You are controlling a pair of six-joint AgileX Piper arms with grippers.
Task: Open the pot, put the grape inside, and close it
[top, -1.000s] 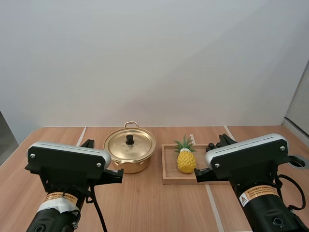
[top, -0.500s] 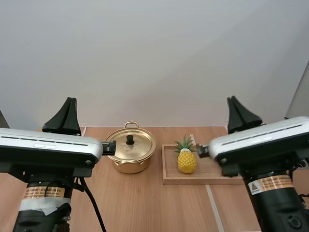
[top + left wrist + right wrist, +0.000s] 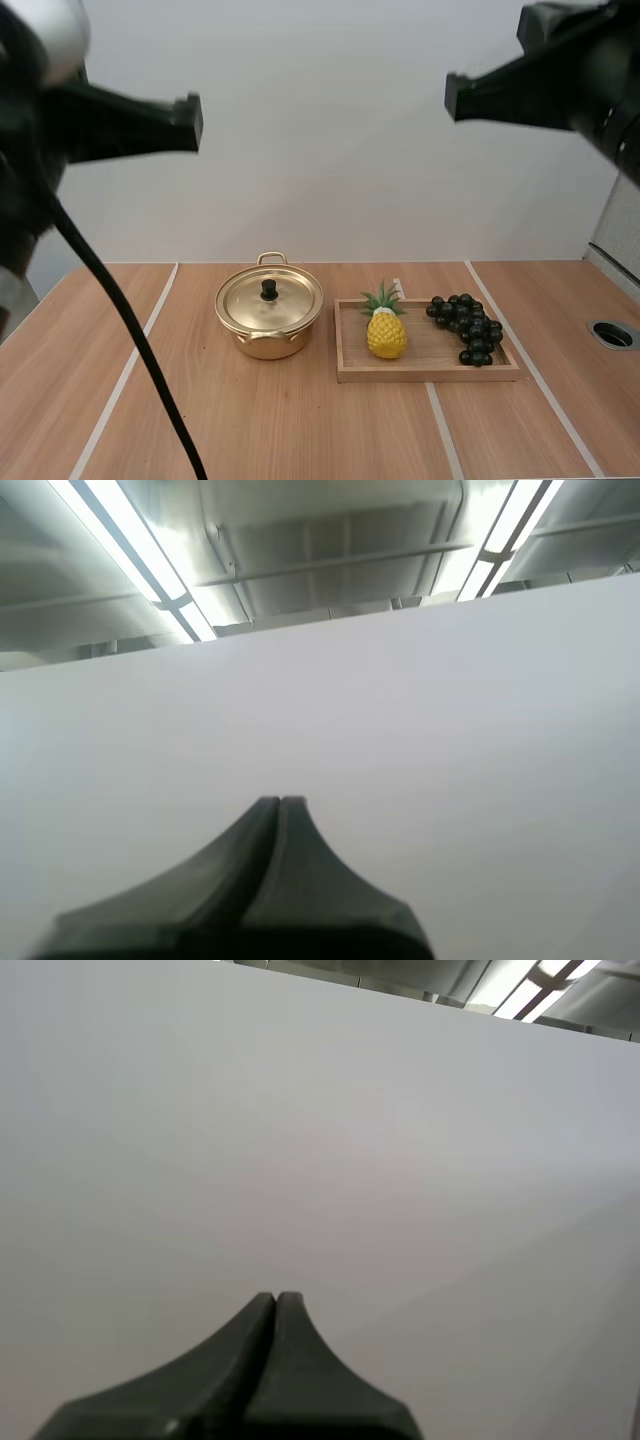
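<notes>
Pot [image 3: 268,322], lid [image 3: 270,298] on: unopened, left of tray [image 3: 420,373]. Grapes [image 3: 467,326]: on tray's right end, awaiting pickup. My left end effector [image 3: 281,805], right end effector [image 3: 276,1300]: pressed narrow, empty.

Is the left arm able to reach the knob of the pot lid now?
Probably yes: nothing stands over the knob or left of the pot, though the left gripper is shut.

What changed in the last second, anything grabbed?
Both arms lifted from low over the near table to high up: left arm, right arm. That fully uncovers the grapes on the tray. Nothing was taken hold of; left pincer and right pincer are shut on nothing. The pot with lid on, pineapple and tray stayed put.
</notes>
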